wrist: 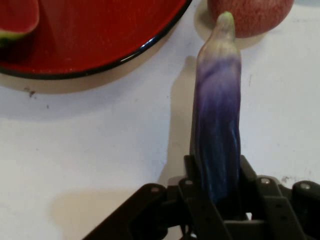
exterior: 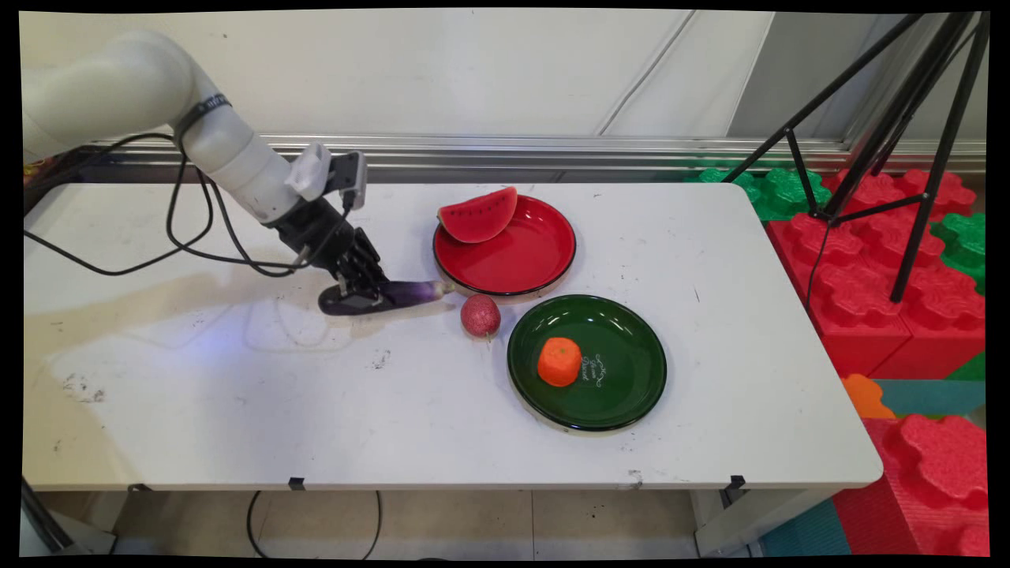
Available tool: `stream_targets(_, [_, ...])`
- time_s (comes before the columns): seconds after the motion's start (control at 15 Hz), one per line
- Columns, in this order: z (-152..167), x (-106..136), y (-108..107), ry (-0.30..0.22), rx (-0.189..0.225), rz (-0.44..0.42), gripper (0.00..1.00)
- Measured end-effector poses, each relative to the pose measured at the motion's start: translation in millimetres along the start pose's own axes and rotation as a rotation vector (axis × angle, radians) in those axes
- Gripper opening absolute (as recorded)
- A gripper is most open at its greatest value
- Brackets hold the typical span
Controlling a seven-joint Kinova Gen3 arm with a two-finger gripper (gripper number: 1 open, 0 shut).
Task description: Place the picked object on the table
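A long purple eggplant [exterior: 402, 294] lies just above the white table [exterior: 237, 394], its pale stem tip pointing right toward the red plate [exterior: 521, 264]. My gripper [exterior: 364, 293] is shut on the eggplant's thick end. In the hand view the eggplant [wrist: 217, 130] runs up from between the fingers [wrist: 192, 200], its tip close to a red speckled round fruit [wrist: 250, 17]. That fruit [exterior: 480, 315] sits between the red plate and the green plate [exterior: 623, 394]. A watermelon slice [exterior: 477, 214] rests on the red plate's far left rim.
An orange fruit [exterior: 559, 361] sits on the green plate. Black cables [exterior: 189, 237] hang from the arm over the table's left part. A black tripod [exterior: 892, 158] and red and green foam blocks [exterior: 868, 276] stand off the table's right end.
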Motion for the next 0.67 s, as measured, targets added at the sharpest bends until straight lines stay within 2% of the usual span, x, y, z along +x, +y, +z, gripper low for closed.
stream_targets(0.27, [15.2, -2.4, -0.6, -0.012, -0.002, -0.009, 0.0])
stream_targets(0.33, [17.9, -3.0, -0.9, -0.014, -0.002, -0.011, 1.0])
stream_targets(0.67, [22.3, -4.6, -1.8, -0.006, -0.003, -0.013, 1.0])
